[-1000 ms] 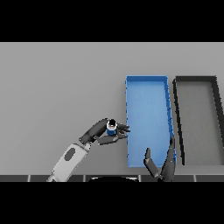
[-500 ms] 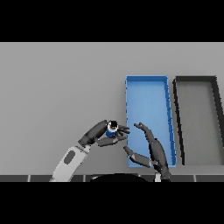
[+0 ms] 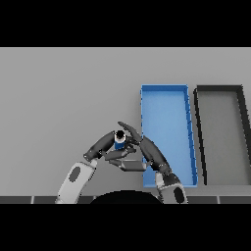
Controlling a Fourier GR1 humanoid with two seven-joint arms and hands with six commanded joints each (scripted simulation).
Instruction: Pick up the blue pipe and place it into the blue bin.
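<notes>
Blue pipe (image 3: pixel 119 140): a short blue piece with a dark top end, standing near the table's near edge, just left of the middle of the blue bin's left wall and outside it. My left hand (image 3: pixel 109 149) has its fingers and thumb curled round the pipe, holding it; whether the pipe rests on the table (image 3: pixel 59 98) or is already lifted clear, I cannot tell. My right hand (image 3: pixel 147 149) lies close against the pipe from the bin side, its fingers long and only loosely bent, tips reaching over the pipe's top; I judge it to be meeting the pipe rather than gripping it. Blue bin (image 3: pixel 188 132): a long open tray running from the near edge toward the far edge, right of centre. Dark bin (image 3: pixel 198 132): a like tray just beside it, nearer the right edge. Step in hand, as I judge it: the pick, or a transfer between my hands. The next move calls for one firm hold, a lift above the bin's left wall, then travel rightward and release inside.
</notes>
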